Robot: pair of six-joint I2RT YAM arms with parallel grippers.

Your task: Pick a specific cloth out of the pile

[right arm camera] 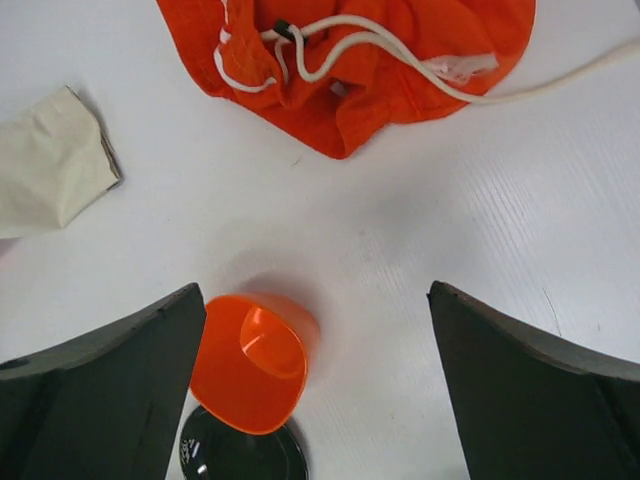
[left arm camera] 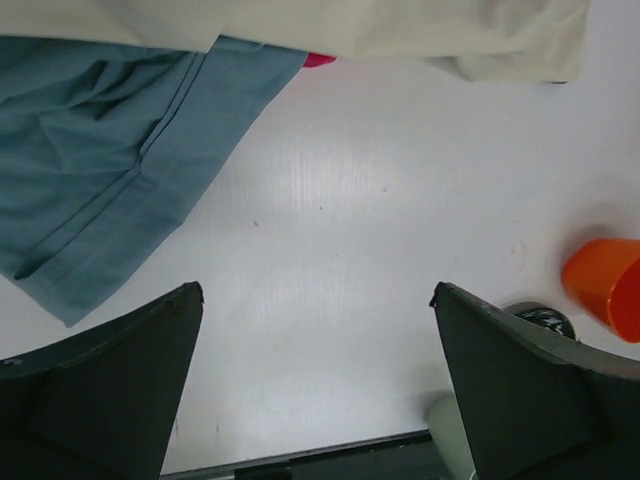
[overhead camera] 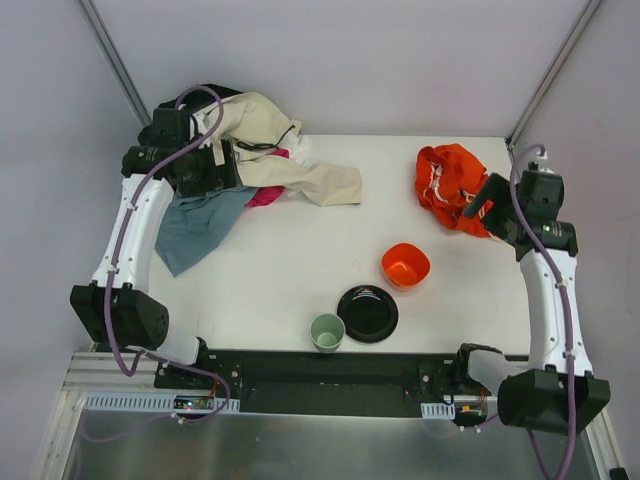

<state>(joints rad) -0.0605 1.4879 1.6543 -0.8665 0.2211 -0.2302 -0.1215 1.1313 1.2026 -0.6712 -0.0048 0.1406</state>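
Sitting alone at two o'clock on the bench (overhead camera: 300, 260), well apart from the pile (overhead camera: 265, 150) at ten o'clock, the orange cloth (overhead camera: 448, 183) looks picked out, with the right end effector (right arm camera: 315, 295) and left end effector (left arm camera: 315, 290) both spread wide and empty, so pulling back seems next.

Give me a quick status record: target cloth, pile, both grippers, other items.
cloth: orange-red with a white drawstring, crumpled at the far right of the table, apart from the pile
pile: far left; beige, teal, pink and black pieces
left gripper: open, empty, above bare table beside the teal piece
right gripper: open, empty, near the cloth, not holding it
orange bowl: nearer than the cloth, beside the black plate
cup: pale green, left of the plate
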